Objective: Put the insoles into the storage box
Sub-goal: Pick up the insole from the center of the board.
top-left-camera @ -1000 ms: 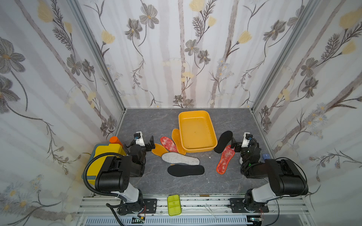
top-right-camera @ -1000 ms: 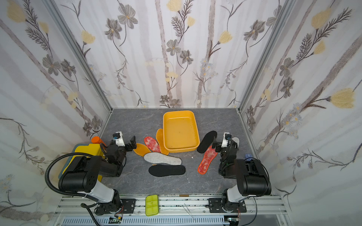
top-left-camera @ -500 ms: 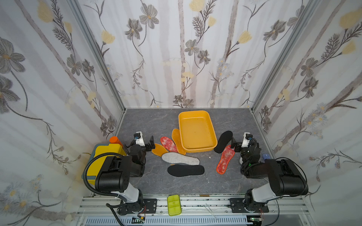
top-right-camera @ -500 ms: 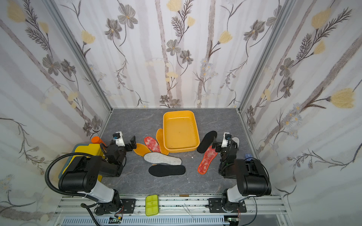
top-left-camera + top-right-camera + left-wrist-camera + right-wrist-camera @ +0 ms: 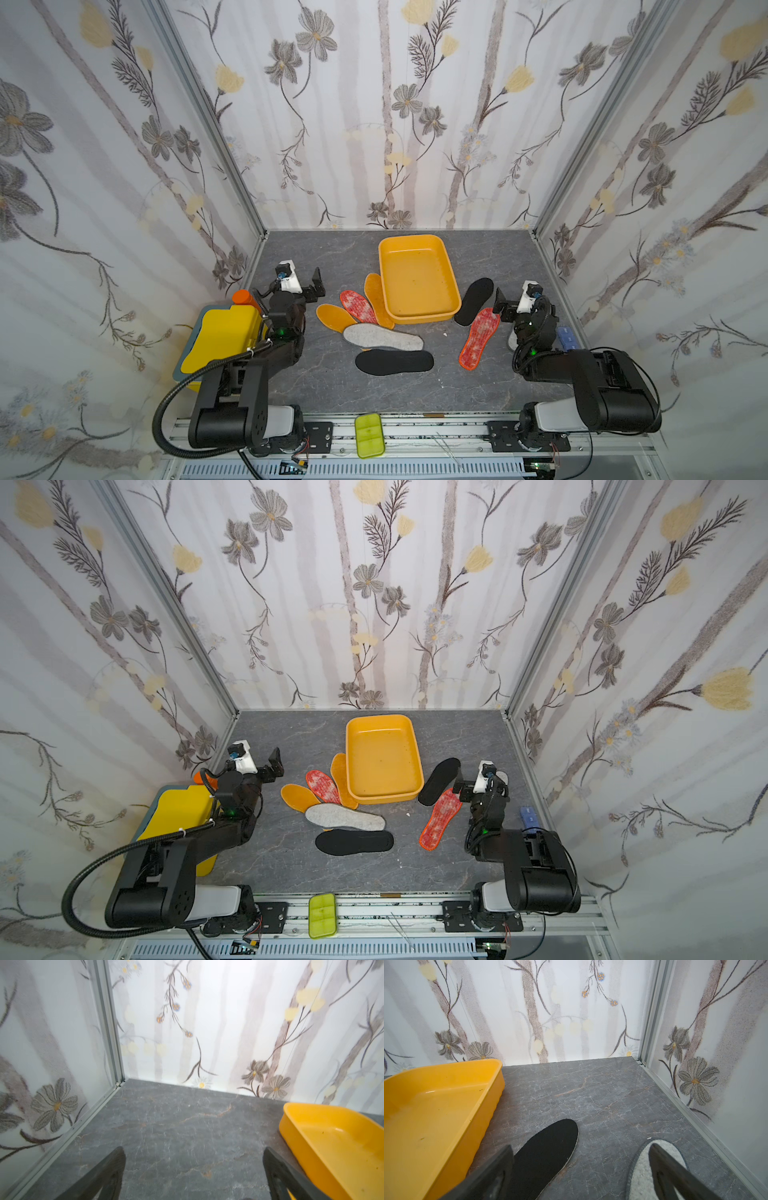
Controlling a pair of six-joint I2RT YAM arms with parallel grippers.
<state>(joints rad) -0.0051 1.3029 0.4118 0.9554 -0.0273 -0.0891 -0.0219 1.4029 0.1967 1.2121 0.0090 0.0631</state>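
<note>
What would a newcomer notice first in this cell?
The empty yellow-orange storage box sits mid-table, toward the back. Around it, loose on the dark tabletop, lie a grey felt insole and a black insole at its front left and a red speckled insole to its right, among others. All three walls wear floral wallpaper.

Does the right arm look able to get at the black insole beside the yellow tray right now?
Probably yes. The right end effector is open and empty, and the black insole lies flat just ahead of it beside the storage box, its visible end uncovered.
</note>
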